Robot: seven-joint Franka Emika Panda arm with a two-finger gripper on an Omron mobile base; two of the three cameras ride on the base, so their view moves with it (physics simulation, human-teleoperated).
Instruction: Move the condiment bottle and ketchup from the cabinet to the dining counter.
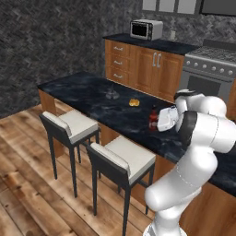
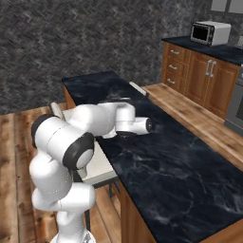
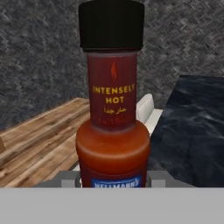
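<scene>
1. The small dark brown-red condiment bottle (image 3: 112, 113) with a narrow neck and black cap stands upright, close to the hand camera, its label reading "INTENSELY HOT".
2. The white arm's two-finger gripper (image 1: 159, 120) is closed on the bottle's lower body, jaws partly apart around it.
3. In the left base view the bottle (image 1: 153, 118) is over the long black marble-veined dining counter (image 1: 92, 92), near its stool-side edge; whether its base touches the top I cannot tell.
4. A small orange item (image 1: 134, 102) and a dark glass-like object (image 1: 112, 95) sit further along the counter.
5. Two cushioned dark-framed bar stools (image 1: 120, 159) stand beside the counter.
6. A silver microwave (image 1: 146, 29) rests on the far counter.
</scene>
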